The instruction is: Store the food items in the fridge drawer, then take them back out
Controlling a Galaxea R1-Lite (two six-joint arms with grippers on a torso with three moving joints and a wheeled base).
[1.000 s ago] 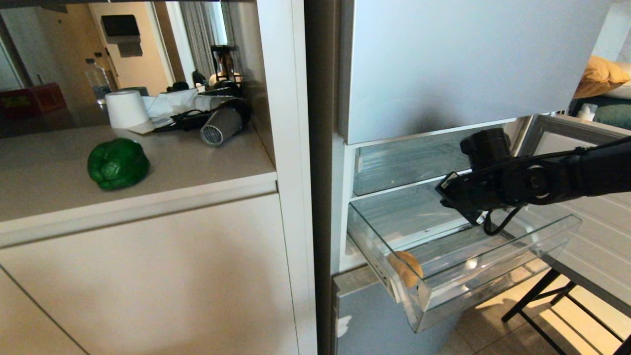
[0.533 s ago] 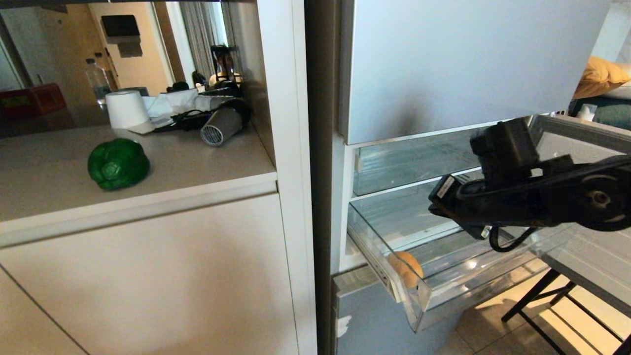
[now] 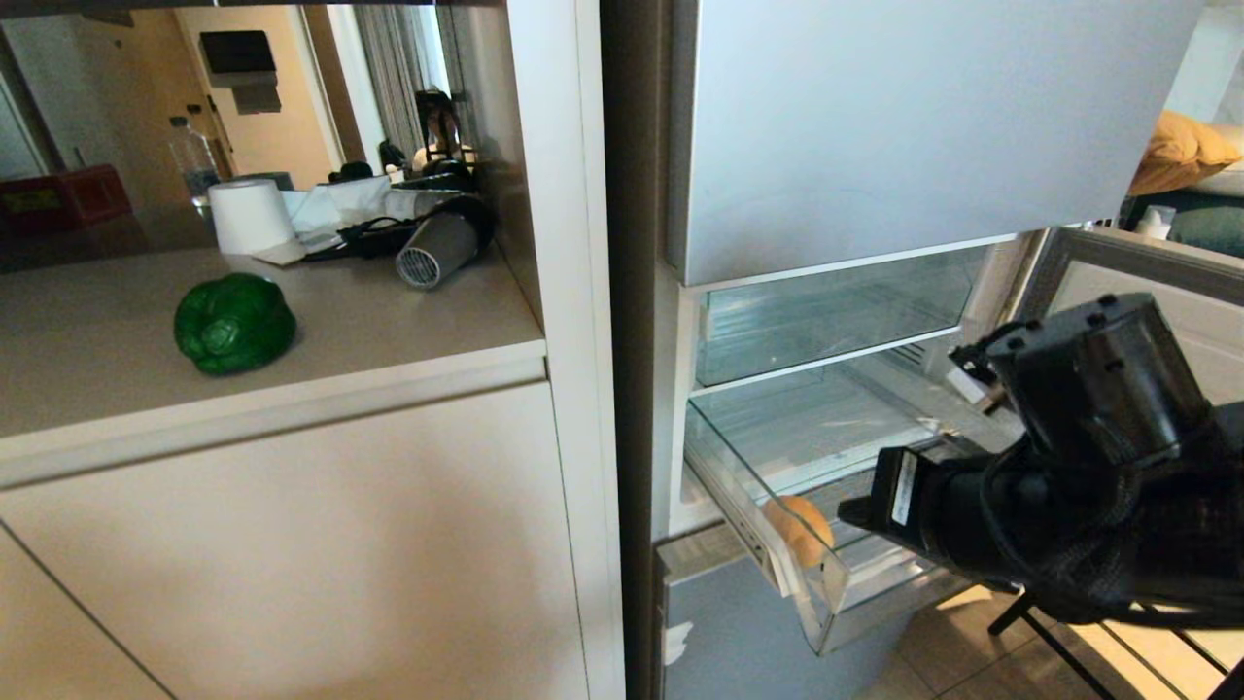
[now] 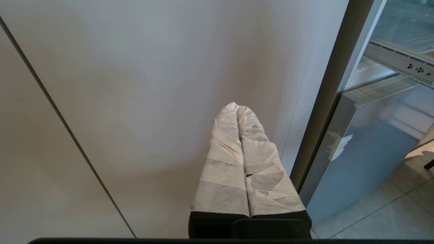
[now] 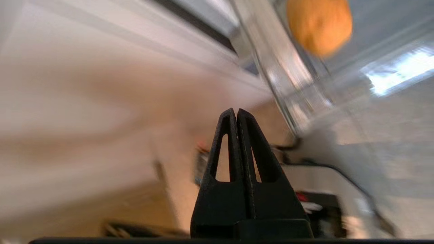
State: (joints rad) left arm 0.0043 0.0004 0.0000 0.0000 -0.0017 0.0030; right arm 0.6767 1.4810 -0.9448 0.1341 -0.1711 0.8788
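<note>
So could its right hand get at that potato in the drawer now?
Probably yes: the fridge drawer is pulled out, open on top, with nothing over the potato. The right hand is shut, so it must open first.

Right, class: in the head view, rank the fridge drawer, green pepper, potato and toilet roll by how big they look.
1. fridge drawer, by far.
2. green pepper.
3. toilet roll, farther back, so its true size is unsure.
4. potato, partly hidden behind the drawer wall.

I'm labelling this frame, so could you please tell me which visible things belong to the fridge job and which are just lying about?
Job: bell pepper on the counter; potato in the fridge drawer; right gripper, shut.

Lying about: paper roll, hair dryer, water bottle, red box.
</note>
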